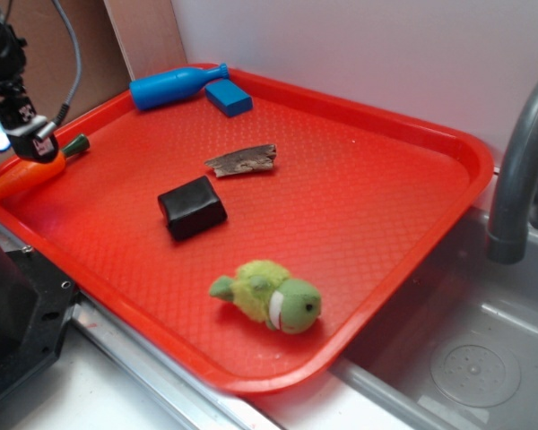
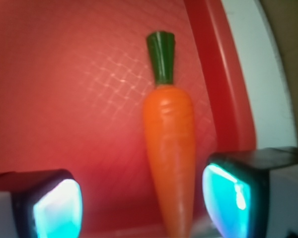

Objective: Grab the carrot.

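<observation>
smooth orange plastic toy carrot with dark green stem (image 2: 170,148) lies at left edge of red plastic tray (image 1: 359,206), stem toward blue plastic bottle (image 1: 175,86). tool (image 2: 141,203) wide open, carrot between its fingers, untouched, nearer the right one.

At the far left of my exterior view, the gripper (image 1: 22,134) hangs low from the black arm (image 1: 0,54), a grey cable looping up behind it. Through my wrist camera, its two fingers (image 2: 57,208) stand spread wide, their pads glowing cyan at the lower corners. I see nothing clamped between them; the right finger sits slightly higher in frame.
</observation>
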`<state>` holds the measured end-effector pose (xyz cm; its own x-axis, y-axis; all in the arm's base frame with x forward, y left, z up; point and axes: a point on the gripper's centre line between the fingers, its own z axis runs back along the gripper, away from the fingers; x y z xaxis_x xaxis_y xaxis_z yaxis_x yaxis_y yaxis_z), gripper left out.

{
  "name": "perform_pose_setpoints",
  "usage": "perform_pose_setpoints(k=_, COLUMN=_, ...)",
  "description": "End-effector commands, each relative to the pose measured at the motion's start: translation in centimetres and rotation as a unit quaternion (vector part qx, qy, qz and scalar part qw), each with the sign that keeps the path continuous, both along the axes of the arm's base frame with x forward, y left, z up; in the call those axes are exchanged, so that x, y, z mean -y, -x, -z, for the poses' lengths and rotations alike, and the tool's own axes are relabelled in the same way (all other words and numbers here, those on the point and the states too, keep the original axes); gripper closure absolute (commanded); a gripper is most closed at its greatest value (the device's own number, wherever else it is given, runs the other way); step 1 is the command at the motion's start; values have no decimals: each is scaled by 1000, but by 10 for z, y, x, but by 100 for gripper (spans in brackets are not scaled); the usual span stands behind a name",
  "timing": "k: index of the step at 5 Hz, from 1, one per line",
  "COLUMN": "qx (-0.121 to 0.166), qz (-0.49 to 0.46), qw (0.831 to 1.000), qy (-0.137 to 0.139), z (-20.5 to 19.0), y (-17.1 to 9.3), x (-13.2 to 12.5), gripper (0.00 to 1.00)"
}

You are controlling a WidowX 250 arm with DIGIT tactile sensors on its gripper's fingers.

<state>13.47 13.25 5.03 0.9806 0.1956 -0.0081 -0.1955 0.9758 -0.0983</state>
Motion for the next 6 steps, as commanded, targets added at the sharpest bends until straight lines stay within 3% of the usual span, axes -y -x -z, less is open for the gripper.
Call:
perform_pose_setpoints(k=1, qx=-10, qz=24, qw=999, qy=-26, z=18, y=-23, x=-10, gripper=0)
perform_pose_setpoints(k=2, qx=-19, qz=31, qw=999, qy=-27, z=29, y=-20, x=7, gripper=0)
perform_pose_setpoints(k=3, qx=-21, qz=18, qw=1000, qy=-5, z=36, y=-23, x=42, gripper=100)
perform_pose_setpoints(k=4, qx=-26, qz=35, qw=999, qy=-7, z=41, y=-17, x=68, gripper=100)
perform_pose_setpoints(k=5, qx=-18, qz=49, qw=999, qy=-14, z=21, y=-21, x=76, gripper=100)
perform_pose_setpoints(k=6, qx=26, qz=70, qw=996, qy=-42, z=-28, y=-33, x=75, gripper=100)
